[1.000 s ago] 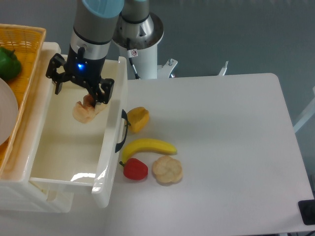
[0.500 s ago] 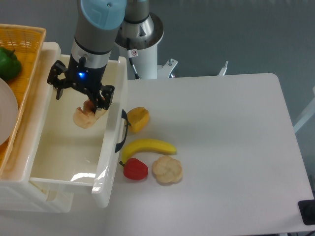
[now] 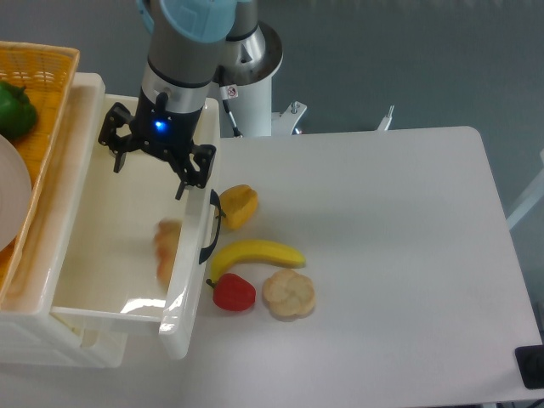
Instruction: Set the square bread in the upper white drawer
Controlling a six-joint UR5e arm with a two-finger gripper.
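Bench: white, carrying the loose toys.
Upper white drawer: pulled open at 9 o'clock.
End effector: fingers spread, empty, above the drawer.
Square bread: blurred, inside the drawer by its front wall.
Technique: move level to the right, clear of the black handle.

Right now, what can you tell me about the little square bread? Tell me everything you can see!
The square bread is a small, pale beige toy, and it looks blurry in the picture, so its exact shape and pose are hard to tell. It sits inside the upper white drawer, close to the front wall by the black handle. The gripper is above it, open, and not touching it.
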